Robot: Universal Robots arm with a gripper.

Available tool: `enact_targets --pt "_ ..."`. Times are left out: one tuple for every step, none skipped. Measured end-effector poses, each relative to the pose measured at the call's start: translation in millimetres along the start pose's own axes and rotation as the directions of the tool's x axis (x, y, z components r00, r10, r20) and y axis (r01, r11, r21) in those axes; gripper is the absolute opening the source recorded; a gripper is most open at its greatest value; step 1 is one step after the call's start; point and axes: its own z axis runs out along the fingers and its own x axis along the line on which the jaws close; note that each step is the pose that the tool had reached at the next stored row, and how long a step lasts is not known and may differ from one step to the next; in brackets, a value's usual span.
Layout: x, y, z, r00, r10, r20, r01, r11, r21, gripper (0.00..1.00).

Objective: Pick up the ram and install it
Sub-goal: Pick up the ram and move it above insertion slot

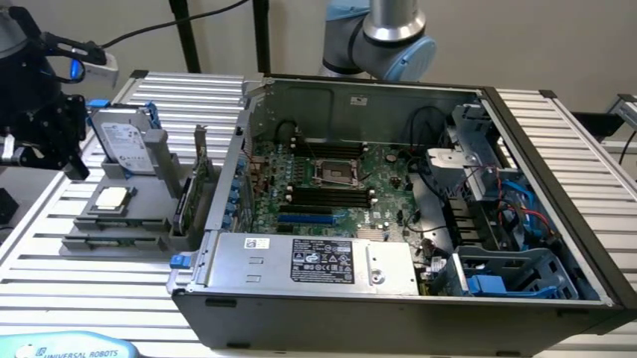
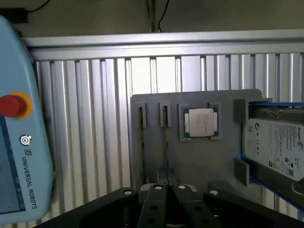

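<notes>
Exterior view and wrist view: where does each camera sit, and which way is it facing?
Exterior view: off the arm and high up, looking down into the open computer case on the slatted table; an arm joint shows beyond the case.
Wrist view: on the wrist, looking down past the shut gripper at the grey fixture.
Shared: fixture, processor, hard drive, teach pendant.

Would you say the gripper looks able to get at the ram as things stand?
Probably yes: the gripper hovers over the ram in its grey holder, and nothing lies between them, though its shut jaws would need opening.
</notes>
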Motion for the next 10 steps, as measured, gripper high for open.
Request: enact_targets --pt "0.0 -0.4 0.9 1.0000 -0.009 -0.0003 0.009 1.0000 -0.0001 0.11" --pt "-0.1 -1.3 2.2 0.9999 -0.014 -0.0003 0.014 0.9999 -0.0001 0.11" --pt "-0.1 -3.1 3.7 0.9998 -0.017 -0.0004 0.017 0.9998 -0.0001 0.11" --pt "-0.2 -5.4 5.5 0.9998 -0.019 -0.0004 0.019 0.9998 -0.0002 0.11" --pt "0.0 -8.7 7.5 0.9998 -0.021 -0.0004 0.021 0.9998 -0.0001 0.11" --pt "0.5 -11.3 9.2 0.9998 -0.021 -0.0005 0.021 0.9998 -0.0003 0.11" --pt "1.8 -12.9 10.9 0.9998 -0.022 -0.0003 0.022 0.9998 -0.0006 0.11" --pt "4.0 -13.9 12.0 0.9998 -0.022 -0.0006 0.022 0.9998 -0.0026 0.11" --pt "6.4 -14.5 13.1 0.9998 -0.021 -0.0006 0.021 0.9998 -0.0049 0.11" --pt "9.1 -15.0 14.3 0.9998 -0.021 -0.0005 0.021 0.9997 -0.0078 0.11"
